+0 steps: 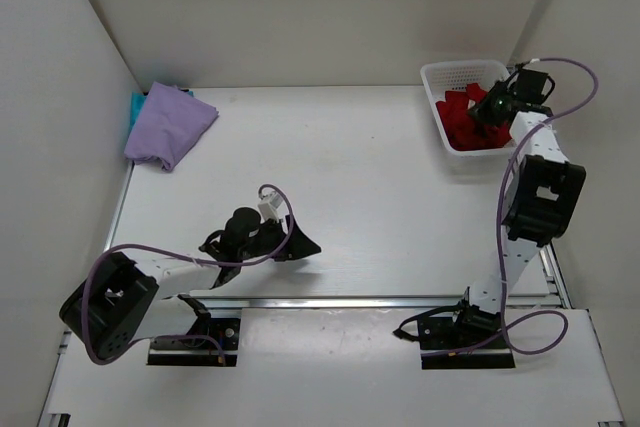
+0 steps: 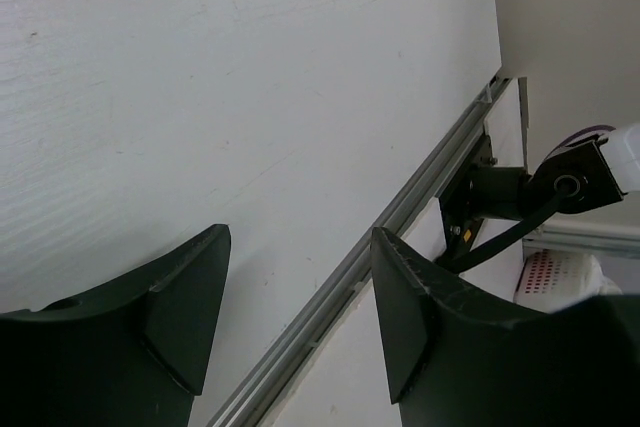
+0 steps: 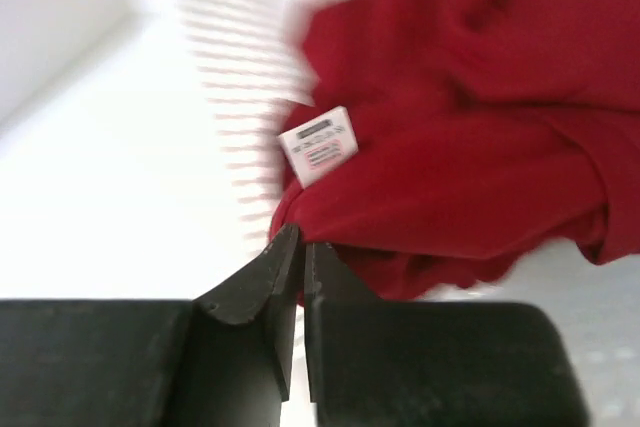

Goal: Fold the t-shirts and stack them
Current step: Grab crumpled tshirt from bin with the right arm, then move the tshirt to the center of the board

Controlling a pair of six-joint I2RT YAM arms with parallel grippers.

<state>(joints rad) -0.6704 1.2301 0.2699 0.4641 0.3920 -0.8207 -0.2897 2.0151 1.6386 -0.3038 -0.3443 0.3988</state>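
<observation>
The deep red t-shirt (image 1: 460,125) lies crumpled in the white mesh basket (image 1: 450,69) at the back right. My right gripper (image 1: 492,112) reaches into that basket. In the right wrist view its jaws (image 3: 302,237) are shut, with the tips pinching the lower edge of the red t-shirt (image 3: 470,97) just below a white label (image 3: 318,145). The lavender t-shirt (image 1: 170,127) lies folded at the back left on top of the teal one (image 1: 135,107). My left gripper (image 1: 300,247) hovers low near the front of the table, open and with nothing between its fingers (image 2: 300,237).
White walls close the table on the left, back and right. An aluminium rail (image 2: 380,247) runs along the front edge under the left gripper. The right arm's base (image 2: 500,192) stands in front of that rail.
</observation>
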